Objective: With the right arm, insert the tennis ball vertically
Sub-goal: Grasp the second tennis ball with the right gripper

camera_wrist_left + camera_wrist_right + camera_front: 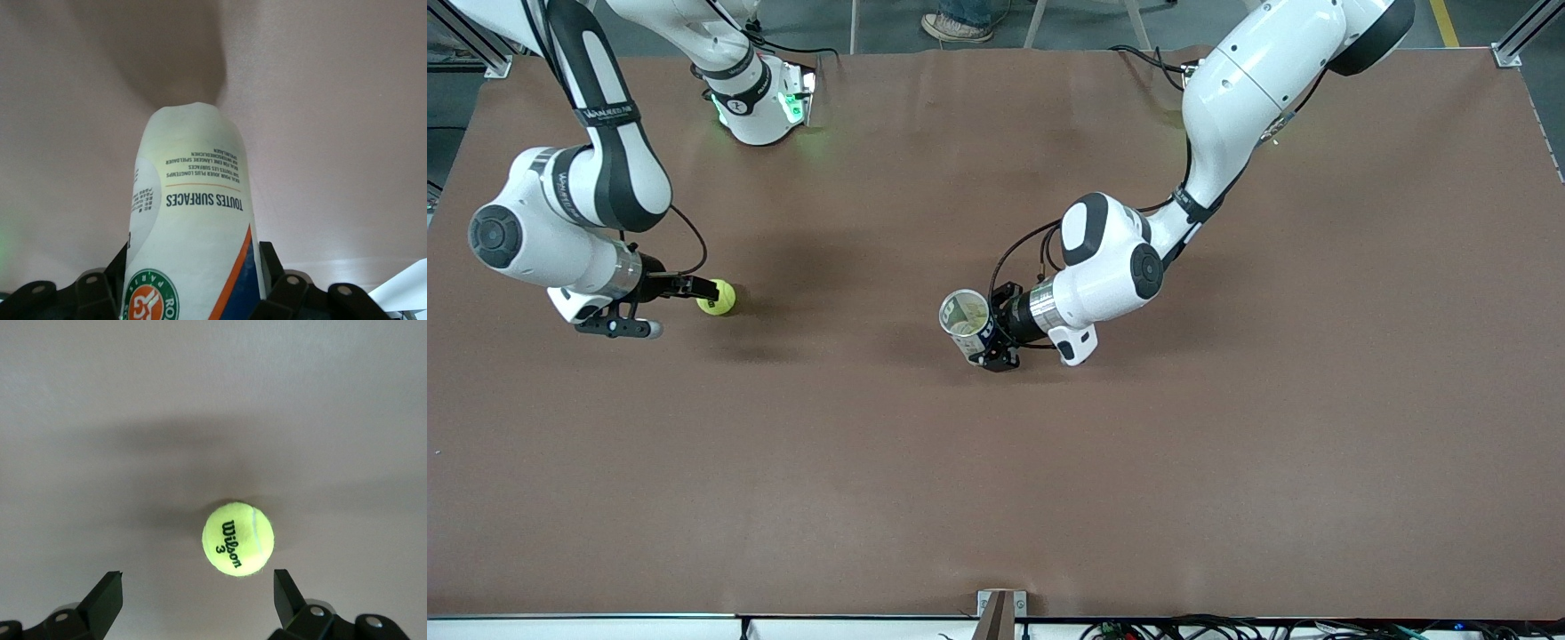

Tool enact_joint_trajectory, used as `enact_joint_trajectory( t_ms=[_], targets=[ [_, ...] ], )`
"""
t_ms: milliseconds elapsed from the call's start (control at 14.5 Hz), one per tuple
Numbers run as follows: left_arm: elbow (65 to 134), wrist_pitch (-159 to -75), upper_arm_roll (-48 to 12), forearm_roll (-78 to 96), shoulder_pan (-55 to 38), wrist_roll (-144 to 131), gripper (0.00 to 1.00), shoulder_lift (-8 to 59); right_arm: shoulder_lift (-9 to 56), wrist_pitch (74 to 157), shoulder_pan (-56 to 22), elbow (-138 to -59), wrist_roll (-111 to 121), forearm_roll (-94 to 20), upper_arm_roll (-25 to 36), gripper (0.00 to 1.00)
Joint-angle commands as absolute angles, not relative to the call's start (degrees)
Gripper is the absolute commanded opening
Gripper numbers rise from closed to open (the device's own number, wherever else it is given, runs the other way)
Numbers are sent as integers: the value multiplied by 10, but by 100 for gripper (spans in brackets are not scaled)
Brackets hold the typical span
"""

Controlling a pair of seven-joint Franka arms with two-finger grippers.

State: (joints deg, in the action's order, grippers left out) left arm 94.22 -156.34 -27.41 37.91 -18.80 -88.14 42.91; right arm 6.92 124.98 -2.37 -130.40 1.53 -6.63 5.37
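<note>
I hold the tennis ball can (966,322) up off the brown table (996,498) with my left gripper (996,342), squeezed around its side, so its open mouth is ready for the ball. It hangs over the middle of the table. The tennis ball (717,297) lies on the table toward the right arm's edge. My right gripper (680,307) is well above it, fingers (107,597) wide apart, not touching yet. That arm bends down and reaches sideways.
</note>
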Motion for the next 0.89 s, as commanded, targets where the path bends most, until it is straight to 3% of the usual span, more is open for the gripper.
enact_joint_trajectory(
  t_ms=[0,825],
  targets=[
    [945,-1576,-275,392,-189,-884,77,424,69,1257,-20,-1323,16,-54,52,100],
    [942,-1576,-277,442,-181,-875,76,426,153,1303,-15,-1325,16,-41,53,100]
  ],
)
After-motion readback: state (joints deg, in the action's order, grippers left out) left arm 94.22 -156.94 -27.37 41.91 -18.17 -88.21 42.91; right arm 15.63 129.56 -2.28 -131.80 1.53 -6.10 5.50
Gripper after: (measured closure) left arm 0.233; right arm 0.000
